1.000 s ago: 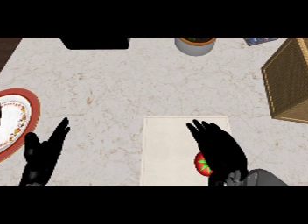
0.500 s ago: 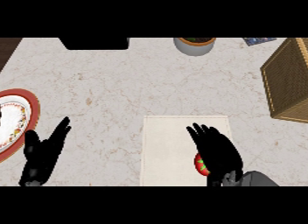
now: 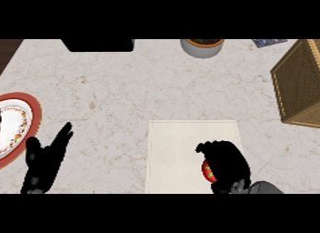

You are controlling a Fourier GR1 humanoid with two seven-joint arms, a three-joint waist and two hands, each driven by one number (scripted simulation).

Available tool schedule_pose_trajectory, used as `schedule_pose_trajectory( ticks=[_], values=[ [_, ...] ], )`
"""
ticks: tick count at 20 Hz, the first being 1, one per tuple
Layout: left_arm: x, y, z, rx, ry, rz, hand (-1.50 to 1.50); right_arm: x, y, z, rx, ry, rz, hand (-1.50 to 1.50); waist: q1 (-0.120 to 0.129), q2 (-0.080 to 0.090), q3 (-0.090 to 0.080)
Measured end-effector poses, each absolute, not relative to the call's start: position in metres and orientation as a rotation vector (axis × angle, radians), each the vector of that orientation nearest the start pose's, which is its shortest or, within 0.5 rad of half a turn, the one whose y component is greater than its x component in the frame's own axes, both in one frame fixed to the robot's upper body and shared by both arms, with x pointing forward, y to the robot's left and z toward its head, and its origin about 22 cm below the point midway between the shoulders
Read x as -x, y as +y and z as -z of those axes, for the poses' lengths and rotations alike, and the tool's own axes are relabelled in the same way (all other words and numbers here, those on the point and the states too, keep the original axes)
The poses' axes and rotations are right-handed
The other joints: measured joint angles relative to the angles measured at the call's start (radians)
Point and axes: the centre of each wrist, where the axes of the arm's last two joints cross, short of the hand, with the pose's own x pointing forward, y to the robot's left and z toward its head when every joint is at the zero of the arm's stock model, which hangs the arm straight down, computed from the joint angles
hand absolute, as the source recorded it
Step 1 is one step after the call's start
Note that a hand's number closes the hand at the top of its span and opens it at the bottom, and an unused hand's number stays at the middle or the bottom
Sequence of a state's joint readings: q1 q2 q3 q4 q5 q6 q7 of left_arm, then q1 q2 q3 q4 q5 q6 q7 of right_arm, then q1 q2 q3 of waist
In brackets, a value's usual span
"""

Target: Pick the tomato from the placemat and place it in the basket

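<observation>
A red tomato [image 3: 207,170] lies on the pale placemat [image 3: 179,150] near its lower right part. My right hand [image 3: 226,164] covers the tomato from the right, its fingers curled over and around it, so only the tomato's left edge shows. The wicker basket [image 3: 309,86] stands at the counter's right edge, well away from the hand. My left hand [image 3: 45,161] rests open at the lower left, fingers up, holding nothing.
A red-rimmed plate [image 3: 15,129] with dark food sits at the left edge beside my left hand. A grey pot [image 3: 202,47] and a black object [image 3: 97,44] stand along the back edge. Marbled counter lies between placemat and basket.
My right hand's fingers have curled down over the tomato, having been straight before. The tomato has stayed in place on the placemat. The left hand has not moved.
</observation>
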State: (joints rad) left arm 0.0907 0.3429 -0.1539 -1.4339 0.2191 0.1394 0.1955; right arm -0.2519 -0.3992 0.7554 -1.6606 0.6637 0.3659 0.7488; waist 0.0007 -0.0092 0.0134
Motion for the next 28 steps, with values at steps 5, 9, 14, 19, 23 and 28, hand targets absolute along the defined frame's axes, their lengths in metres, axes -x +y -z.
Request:
schedule_pose_trajectory(
  ticks=[5, 9, 14, 19, 23, 28],
  values=[
    [-0.212, 0.293, 0.032, -0.153, -1.119, 0.05, 0.0, -0.233, -0.14, -0.033, 0.708, -0.919, -1.586, 1.5, 0.002, 0.0, 0.0],
    [-0.212, 0.295, 0.031, -0.15, -1.11, 0.052, 0.0, -0.235, -0.144, -0.027, 0.728, -0.928, -1.615, 1.5, 0.002, 0.001, -0.001],
    [-0.209, 0.295, 0.031, -0.159, -1.116, 0.052, 0.0, -0.231, -0.143, -0.023, 0.776, -0.954, -1.56, 1.5, -0.001, 0.0, -0.001],
    [-0.207, 0.299, 0.031, -0.166, -1.113, 0.049, 0.0, -0.228, -0.14, -0.024, 0.873, -0.948, -1.38, 1.5, -0.005, 0.0, -0.002],
    [-0.204, 0.301, 0.032, -0.165, -1.123, 0.045, 0.0, -0.227, -0.134, -0.046, 0.928, -1.063, -1.2, 1.5, -0.01, -0.002, -0.001],
    [-0.201, 0.301, 0.032, -0.176, -1.113, 0.031, 0.0, -0.225, -0.123, -0.099, 0.777, -1.367, -0.759, 1.5, -0.028, -0.005, 0.001]
  ],
)
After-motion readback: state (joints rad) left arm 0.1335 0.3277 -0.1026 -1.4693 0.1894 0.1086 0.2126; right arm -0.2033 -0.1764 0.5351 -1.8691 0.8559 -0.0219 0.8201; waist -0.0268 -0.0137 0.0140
